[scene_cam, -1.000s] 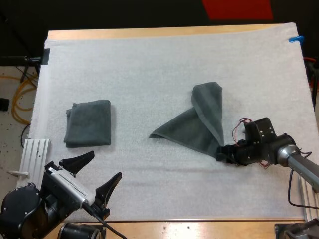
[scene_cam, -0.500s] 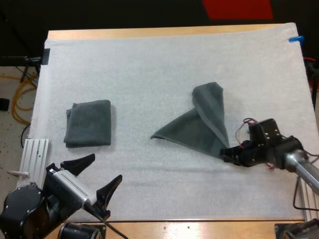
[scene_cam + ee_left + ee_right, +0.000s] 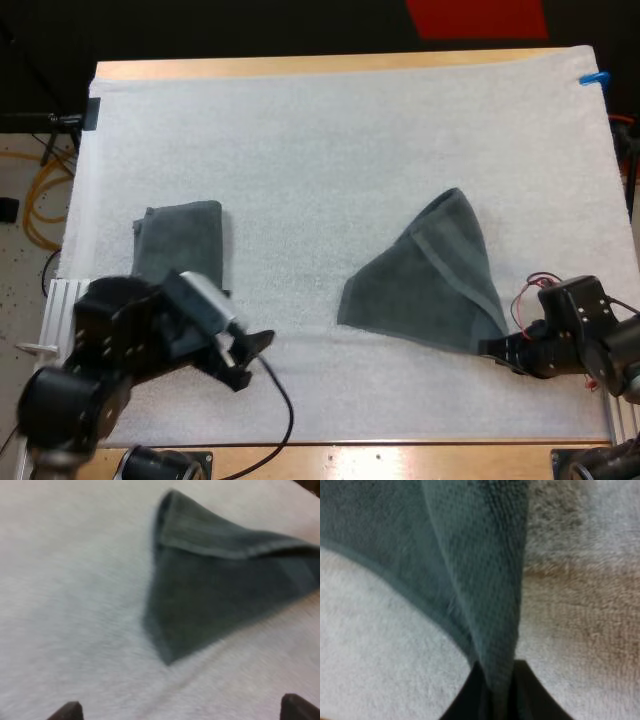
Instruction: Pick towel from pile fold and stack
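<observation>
A loose dark grey-green towel [image 3: 430, 285] lies spread in a rough triangle on the right half of the white mat [image 3: 300, 130]. My right gripper [image 3: 500, 348] is at its near right corner, shut on that corner. The right wrist view has the towel [image 3: 470, 555] running down into my right gripper [image 3: 497, 690], both fingers pressing on it. A folded towel [image 3: 185, 235] lies at the left, its near edge hidden by my left arm. My left gripper [image 3: 248, 358] hovers just right of it, pointing at the loose towel [image 3: 215, 590]. My left gripper [image 3: 181, 711] is open, fingertips far apart.
A white metal rail [image 3: 62, 300] sits off the mat's front left corner. The wooden table edge [image 3: 400, 455] runs along the front. Bare mat stretches between the two towels and across the far half.
My right gripper has pulled the towel's corner right and toward the front, spreading the towel wider. My left arm has swung up from the front corner over the mat, toward the loose towel.
</observation>
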Controlling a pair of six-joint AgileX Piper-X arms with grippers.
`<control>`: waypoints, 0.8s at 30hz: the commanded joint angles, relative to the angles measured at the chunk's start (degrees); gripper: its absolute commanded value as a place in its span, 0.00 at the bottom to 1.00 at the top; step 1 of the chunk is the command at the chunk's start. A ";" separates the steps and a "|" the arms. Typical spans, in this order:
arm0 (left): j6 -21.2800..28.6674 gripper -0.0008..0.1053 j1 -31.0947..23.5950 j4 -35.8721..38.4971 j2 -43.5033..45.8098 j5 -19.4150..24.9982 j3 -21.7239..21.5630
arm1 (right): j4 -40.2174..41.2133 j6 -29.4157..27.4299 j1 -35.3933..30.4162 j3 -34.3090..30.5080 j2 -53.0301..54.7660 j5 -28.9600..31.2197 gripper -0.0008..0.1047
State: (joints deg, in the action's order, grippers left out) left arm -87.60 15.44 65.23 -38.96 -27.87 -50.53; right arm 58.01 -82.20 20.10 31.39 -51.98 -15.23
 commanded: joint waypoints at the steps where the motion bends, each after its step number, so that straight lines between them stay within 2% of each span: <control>1: -0.42 0.70 1.47 -0.98 -1.29 -0.64 0.01 | 0.97 0.23 -0.11 0.06 0.44 0.26 0.01; 4: -2.66 0.70 7.52 -3.58 -7.19 2.23 0.01 | 1.04 0.21 -0.11 0.06 0.65 0.48 0.01; 6: -6.91 0.70 12.50 -6.72 -12.73 8.91 0.01 | 1.01 0.21 -0.11 0.06 0.65 0.47 0.01; 9: -9.65 0.70 17.34 -11.05 -20.58 15.94 0.01 | 1.01 0.21 -0.11 0.06 0.65 0.47 0.01; 14: -11.53 0.70 24.36 -18.12 -32.41 19.13 0.01 | 1.01 0.21 -0.11 0.06 0.65 0.47 0.01; 17: -11.53 0.70 28.88 -20.93 -39.55 23.70 -0.62 | 1.10 0.21 -0.11 0.06 0.65 0.47 0.01; 20: -11.53 0.70 31.81 -21.37 -45.53 27.67 -2.19 | 1.10 0.21 -0.11 0.06 0.65 0.47 0.01; 24: -12.82 0.70 32.67 -20.02 -53.34 29.89 -5.54 | 1.52 0.21 -0.11 0.06 0.65 0.47 0.01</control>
State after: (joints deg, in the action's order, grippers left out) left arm -99.71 47.99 45.07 -92.65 0.38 -55.52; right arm 58.92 -81.89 20.10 31.41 -51.82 -15.14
